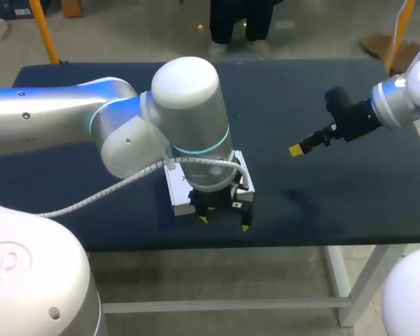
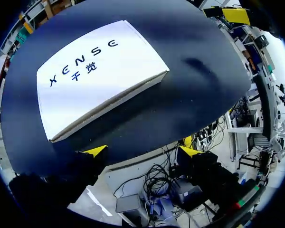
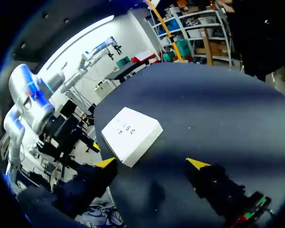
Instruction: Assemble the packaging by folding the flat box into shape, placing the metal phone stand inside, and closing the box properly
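White box (image 2: 97, 80) whole: L/R wrist views.

The white box (image 1: 180, 194) lies flat and closed, printed lid up, near the front edge of the dark bench (image 1: 322, 189), lower middle of the head view, partly hidden.

Even overhead room light, medium bright. The dark blue matte worktop (image 1: 322, 203) soaks it up and reads dim, with soft smeared shadow patches in the head and left wrist views. The flat white cardboard box (image 2: 95, 76) is brightest, nearly blown out. The glossy white left arm shell (image 1: 189, 87) shows mild sheen. In the wrist views the worktop edge bows and the rims go dark.
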Tool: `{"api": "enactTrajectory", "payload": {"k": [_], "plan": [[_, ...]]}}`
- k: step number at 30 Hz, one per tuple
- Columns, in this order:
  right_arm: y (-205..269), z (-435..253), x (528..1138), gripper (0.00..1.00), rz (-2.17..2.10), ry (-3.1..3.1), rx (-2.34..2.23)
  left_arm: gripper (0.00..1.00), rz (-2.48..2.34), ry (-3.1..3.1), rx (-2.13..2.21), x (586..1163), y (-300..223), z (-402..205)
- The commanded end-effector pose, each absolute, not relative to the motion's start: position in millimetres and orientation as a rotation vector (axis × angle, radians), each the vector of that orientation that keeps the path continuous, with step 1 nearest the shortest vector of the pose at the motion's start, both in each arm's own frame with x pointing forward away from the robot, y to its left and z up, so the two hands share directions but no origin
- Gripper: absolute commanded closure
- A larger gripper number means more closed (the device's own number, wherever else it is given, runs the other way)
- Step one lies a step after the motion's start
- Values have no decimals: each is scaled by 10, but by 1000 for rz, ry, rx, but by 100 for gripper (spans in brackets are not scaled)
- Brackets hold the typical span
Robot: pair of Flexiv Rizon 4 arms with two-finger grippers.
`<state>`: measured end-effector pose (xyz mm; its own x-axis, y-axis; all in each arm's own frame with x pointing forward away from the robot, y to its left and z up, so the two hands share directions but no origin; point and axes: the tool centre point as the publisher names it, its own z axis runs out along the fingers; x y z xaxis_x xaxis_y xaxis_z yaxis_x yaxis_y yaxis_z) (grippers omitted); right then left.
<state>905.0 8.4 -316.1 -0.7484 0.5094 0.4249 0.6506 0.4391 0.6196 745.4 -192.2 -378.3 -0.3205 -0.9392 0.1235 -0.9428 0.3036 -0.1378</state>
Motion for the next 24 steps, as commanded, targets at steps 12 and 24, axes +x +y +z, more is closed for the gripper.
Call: {"api": "enactTrajectory", "payload": {"k": [12,24], "plan": [[-279,-3262,9155,0,-1329,-2449,-1140,0,171,-2450,2075,7776,-1875,-3906],[-309,-3260,9143,0,-1341,-2426,-1206,0,183,-2411,2148,8095,-1782,-3916]]}}
